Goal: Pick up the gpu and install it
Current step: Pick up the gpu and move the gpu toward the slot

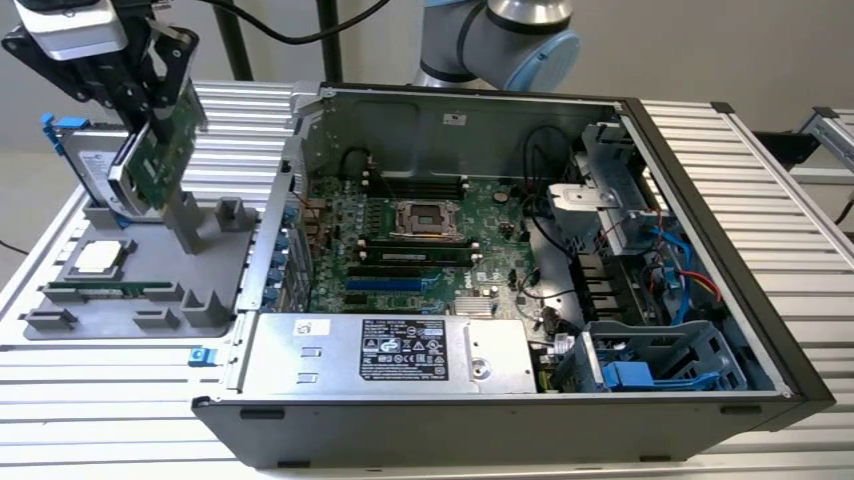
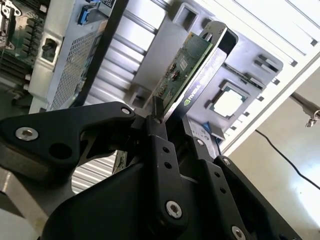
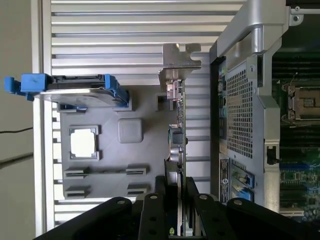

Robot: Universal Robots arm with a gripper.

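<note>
Clamping the gpu [image 1: 163,150] by its top edge, the gripper [image 1: 138,98] is closed on the card and holds it upright above the grey holder [image 1: 158,262], which lies near the table [image 1: 107,400] edge at the exterior view's left. In the exterior view the green circuit-board face turns toward the open computer case [image 1: 441,120]. In both wrist views the black fingers press on the two faces of the card [image 2: 187,65] [image 3: 176,125], and its silver end bracket [image 3: 179,60] is at the end far from the gripper [image 3: 175,187]. Whether the card's lower edge touches the holder's posts cannot be told.

On the holder, a hard drive [image 1: 91,170] in a blue frame stands just beside the card, a square processor chip [image 1: 102,258] lies flat in its recess, and a long memory stick [image 1: 114,290] lies near the holder's front edge. The case lies on its side mid-table, just beside the holder, with the green motherboard [image 1: 414,260] exposed and the silver power supply [image 1: 387,350] along its near wall.
</note>
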